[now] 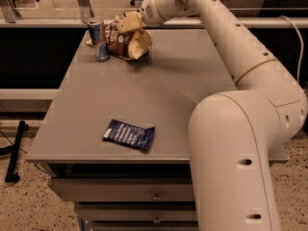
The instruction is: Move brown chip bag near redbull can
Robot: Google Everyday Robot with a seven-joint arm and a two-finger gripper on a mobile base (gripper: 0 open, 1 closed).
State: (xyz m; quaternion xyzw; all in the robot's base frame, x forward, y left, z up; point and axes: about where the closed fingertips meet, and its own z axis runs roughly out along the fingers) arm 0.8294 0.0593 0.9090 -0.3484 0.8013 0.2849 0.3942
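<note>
The brown chip bag, crinkly with a dark brown centre and tan edges, is at the table's far left, right beside the redbull can. The can is slim, blue and silver, and stands upright; the bag's left edge is touching or almost touching it. My gripper reaches in from the right on the long white arm and is on the top of the bag, opening at its upper edge. The near finger shows in front of the bag's folds.
A small flat dark-blue packet lies near the front edge of the grey table. My arm's large white base link fills the right foreground. Drawers sit under the tabletop. A rail and glass run behind the table.
</note>
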